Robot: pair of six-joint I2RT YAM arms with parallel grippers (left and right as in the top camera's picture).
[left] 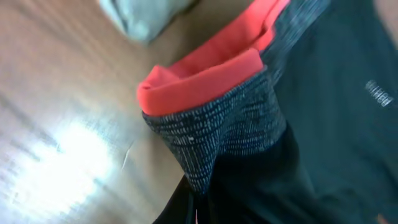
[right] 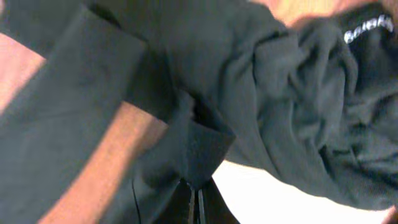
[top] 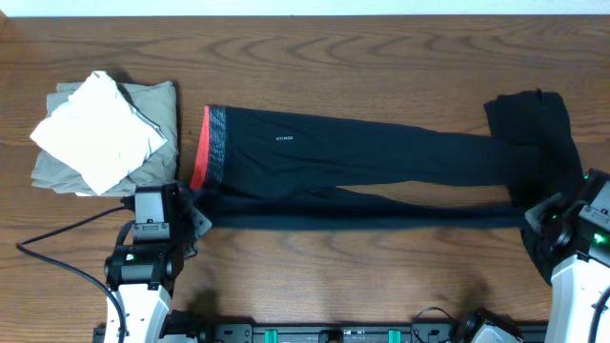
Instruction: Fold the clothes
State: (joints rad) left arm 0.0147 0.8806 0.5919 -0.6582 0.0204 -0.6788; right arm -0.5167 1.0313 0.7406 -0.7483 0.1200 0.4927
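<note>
Long soft black pants stretched across wooden table. Left gripper pinches coral-red waistband corner, right gripper pinches leg hem: edge taut, probably for lengthwise fold.

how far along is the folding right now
Done: a grey and white pile at the far left looks folded. In hand: the left gripper pinches the black pants by the coral waistband, and the right gripper pinches the leg end. Left: the pants lie stretched full length, with no fold made yet.
</note>
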